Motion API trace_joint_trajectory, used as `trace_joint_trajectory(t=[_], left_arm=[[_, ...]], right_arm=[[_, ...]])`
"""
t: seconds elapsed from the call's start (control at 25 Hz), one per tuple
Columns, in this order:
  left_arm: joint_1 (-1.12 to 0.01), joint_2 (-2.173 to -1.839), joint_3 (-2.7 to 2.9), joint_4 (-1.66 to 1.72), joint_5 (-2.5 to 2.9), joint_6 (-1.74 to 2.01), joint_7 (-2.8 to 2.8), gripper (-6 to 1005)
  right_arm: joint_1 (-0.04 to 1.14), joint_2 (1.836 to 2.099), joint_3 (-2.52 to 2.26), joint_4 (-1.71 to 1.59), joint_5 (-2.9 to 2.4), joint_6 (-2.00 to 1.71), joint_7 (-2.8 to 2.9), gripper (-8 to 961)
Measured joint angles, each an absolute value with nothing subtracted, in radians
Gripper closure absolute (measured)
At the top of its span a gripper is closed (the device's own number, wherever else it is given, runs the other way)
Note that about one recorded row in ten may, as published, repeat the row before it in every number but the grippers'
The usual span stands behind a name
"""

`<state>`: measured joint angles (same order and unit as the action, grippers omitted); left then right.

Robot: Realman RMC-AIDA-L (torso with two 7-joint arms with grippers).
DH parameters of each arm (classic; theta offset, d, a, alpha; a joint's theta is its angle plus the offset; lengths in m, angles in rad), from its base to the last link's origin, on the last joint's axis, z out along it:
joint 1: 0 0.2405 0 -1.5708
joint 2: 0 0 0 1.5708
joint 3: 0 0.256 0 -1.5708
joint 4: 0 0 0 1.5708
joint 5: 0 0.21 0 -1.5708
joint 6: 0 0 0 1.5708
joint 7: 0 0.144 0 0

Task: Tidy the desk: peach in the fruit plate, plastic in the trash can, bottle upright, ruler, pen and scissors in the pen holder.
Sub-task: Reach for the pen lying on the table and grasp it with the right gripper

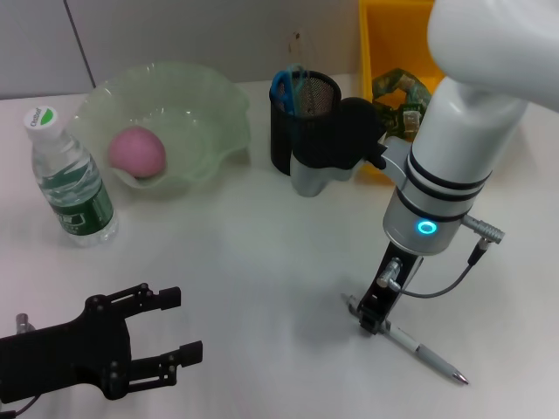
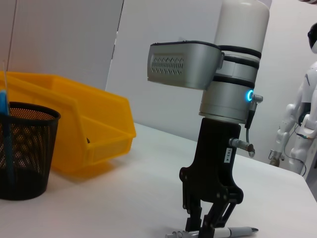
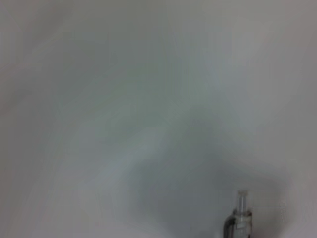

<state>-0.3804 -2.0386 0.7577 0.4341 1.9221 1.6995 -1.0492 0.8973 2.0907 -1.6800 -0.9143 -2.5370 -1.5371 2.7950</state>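
Observation:
A white and grey pen point(image 1: 417, 349) lies on the table at the front right. My right gripper point(image 1: 370, 316) points straight down and is shut on the pen's rear end, which rests on the table. The left wrist view shows its fingers point(image 2: 218, 215) meeting on the pen point(image 2: 237, 231). The pen's end shows in the right wrist view point(image 3: 240, 218). The black mesh pen holder point(image 1: 301, 118) holds blue scissors point(image 1: 283, 85). The pink peach point(image 1: 135, 150) lies in the green fruit plate point(image 1: 205, 105). The bottle point(image 1: 70, 179) stands upright. My left gripper point(image 1: 182, 325) is open and empty at the front left.
A yellow bin point(image 1: 384, 52) at the back right holds a crumpled plastic wrapper point(image 1: 403, 96); the bin also shows in the left wrist view point(image 2: 94, 124), next to the pen holder point(image 2: 25, 148). A white humanoid figure point(image 2: 297, 129) stands beyond the table.

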Motion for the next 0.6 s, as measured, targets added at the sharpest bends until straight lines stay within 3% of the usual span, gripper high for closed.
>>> trace_joint_trajectory(t=[0.6], left_arm=[[-0.380,-2.038,0.758,0.433,1.922,1.700,-1.049,195]], right_arm=[[0.897,2.091,-1.694,-0.922,-2.537,-1.535,2.796,744]])
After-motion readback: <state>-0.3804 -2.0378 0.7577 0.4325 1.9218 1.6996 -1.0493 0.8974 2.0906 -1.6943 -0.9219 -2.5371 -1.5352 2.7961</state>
